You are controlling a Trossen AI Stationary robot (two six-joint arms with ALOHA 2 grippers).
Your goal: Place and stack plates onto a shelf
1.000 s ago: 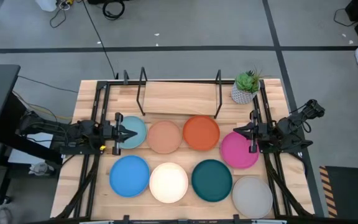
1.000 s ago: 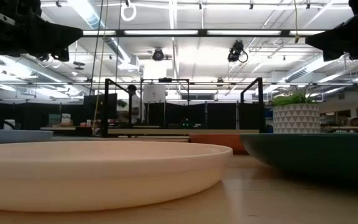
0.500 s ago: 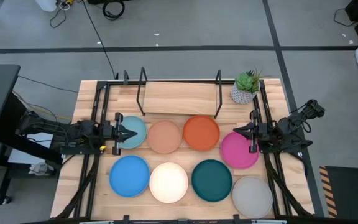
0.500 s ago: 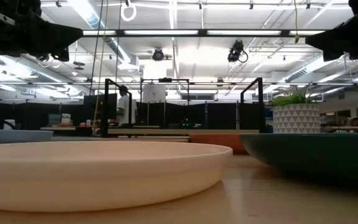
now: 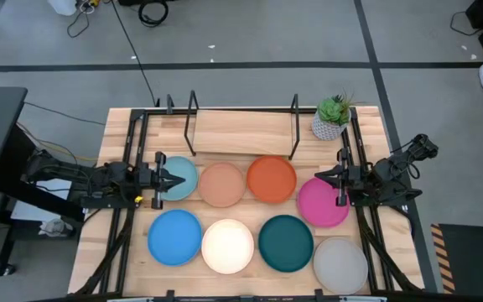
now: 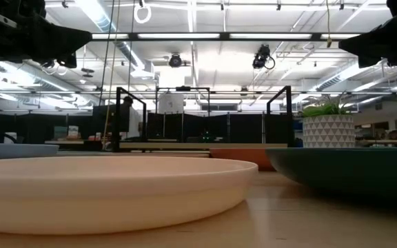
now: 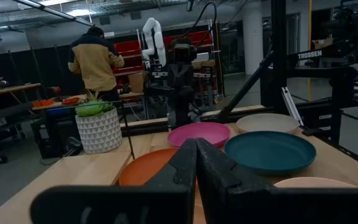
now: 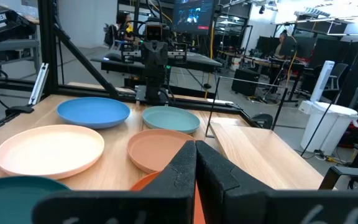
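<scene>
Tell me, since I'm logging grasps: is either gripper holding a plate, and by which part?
Nothing is held. The left gripper hangs shut over the light blue plate, the right gripper shut over the magenta plate.

Left claw (image 5: 177,180) closed, at table's left side; right claw (image 5: 319,177) closed, at right side, facing inward.

eight plates (image 5: 245,214) — two rows, shelf (image 5: 241,132) behind

Overhead, table-level, two facing wrist views; plates (image 5: 227,246) shared.
</scene>
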